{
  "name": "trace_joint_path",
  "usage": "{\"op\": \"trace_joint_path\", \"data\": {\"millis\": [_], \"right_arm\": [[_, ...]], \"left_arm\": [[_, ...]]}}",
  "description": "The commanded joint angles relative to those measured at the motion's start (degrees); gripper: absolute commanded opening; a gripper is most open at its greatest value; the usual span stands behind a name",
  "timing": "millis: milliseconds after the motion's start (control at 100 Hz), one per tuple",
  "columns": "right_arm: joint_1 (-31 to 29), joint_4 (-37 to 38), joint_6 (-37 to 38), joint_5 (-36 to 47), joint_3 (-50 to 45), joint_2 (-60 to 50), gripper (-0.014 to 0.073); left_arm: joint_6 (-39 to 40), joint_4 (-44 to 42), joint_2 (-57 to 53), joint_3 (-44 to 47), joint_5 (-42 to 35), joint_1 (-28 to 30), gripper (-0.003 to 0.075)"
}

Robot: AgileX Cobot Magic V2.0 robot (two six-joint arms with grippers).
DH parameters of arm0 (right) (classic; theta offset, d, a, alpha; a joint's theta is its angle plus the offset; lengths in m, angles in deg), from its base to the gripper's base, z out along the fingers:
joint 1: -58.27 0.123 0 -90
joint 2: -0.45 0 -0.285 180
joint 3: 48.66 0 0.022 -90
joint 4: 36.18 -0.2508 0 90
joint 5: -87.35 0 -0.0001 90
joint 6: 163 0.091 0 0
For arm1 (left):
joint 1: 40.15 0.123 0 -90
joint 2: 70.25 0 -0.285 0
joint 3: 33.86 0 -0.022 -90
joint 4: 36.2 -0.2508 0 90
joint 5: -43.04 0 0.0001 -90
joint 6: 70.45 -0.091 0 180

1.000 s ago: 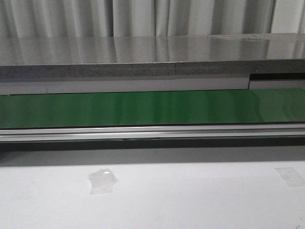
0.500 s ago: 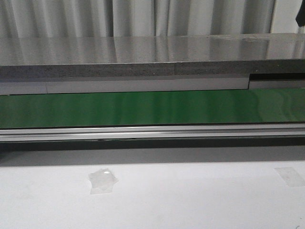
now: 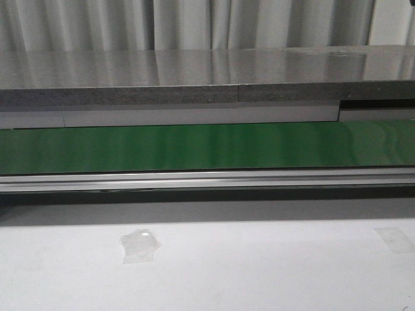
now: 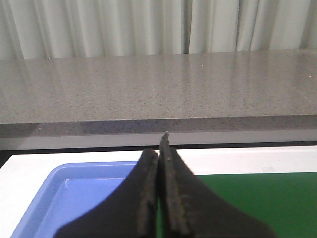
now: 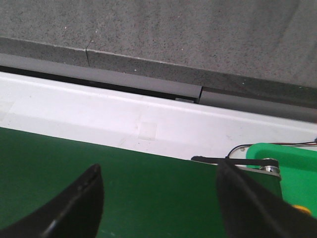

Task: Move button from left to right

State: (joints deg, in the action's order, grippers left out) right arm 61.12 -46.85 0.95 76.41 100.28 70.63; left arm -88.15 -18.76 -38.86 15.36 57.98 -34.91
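Button not in view anywhere, so you cannot confirm a target. Your left gripper [image 4: 159,148] has its fingers pressed together on nothing, hanging over the edge where the blue tray [image 4: 79,191] meets the green belt [image 4: 257,198]. Your right gripper [image 5: 158,193] is spread wide and empty above the belt, near a green fixture [image 5: 290,166]. Risk: with the left jaws closed, any descent would knock a part instead of grasping it. Open first.

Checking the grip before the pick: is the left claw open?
No, the left claw is shut, its two dark fingers pressed together with nothing between them.
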Motion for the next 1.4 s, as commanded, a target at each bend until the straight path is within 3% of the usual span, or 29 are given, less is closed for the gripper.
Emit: {"op": "trace_joint_path", "data": {"millis": [0,370,580,760,880,1130,1390], "right_arm": [[0.17,-0.23,-0.07,7.88,-3.44,-6.56,0.0489],[0.17,-0.23,-0.13,11.51,-21.05,-30.95,0.0489],[0.17,-0.16,-0.13,10.93,-23.93,-40.24,0.0489],[0.17,-0.16,-0.13,7.73,-24.49,-41.46,0.0478],[0.17,-0.16,-0.13,7.44,-24.49,-41.46,0.0357],[0.17,-0.16,-0.13,7.44,-24.49,-41.46,-0.0071],[0.17,-0.24,-0.13,7.49,-24.49,-41.46,-0.0068]], "left_arm": [[0.52,1.01,0.23,-1.52,-4.65,-0.42,-0.002],[0.52,1.01,0.23,-1.52,-4.65,-0.42,-0.002],[0.52,1.01,0.23,-1.52,-4.65,-0.42,-0.002],[0.52,1.01,0.23,-1.52,-4.65,-0.42,-0.002],[0.52,1.01,0.23,-1.52,-4.65,-0.42,-0.002],[0.52,1.01,0.23,-1.52,-4.65,-0.42,-0.002],[0.52,1.01,0.23,-1.52,-4.65,-0.42,-0.002]]}}
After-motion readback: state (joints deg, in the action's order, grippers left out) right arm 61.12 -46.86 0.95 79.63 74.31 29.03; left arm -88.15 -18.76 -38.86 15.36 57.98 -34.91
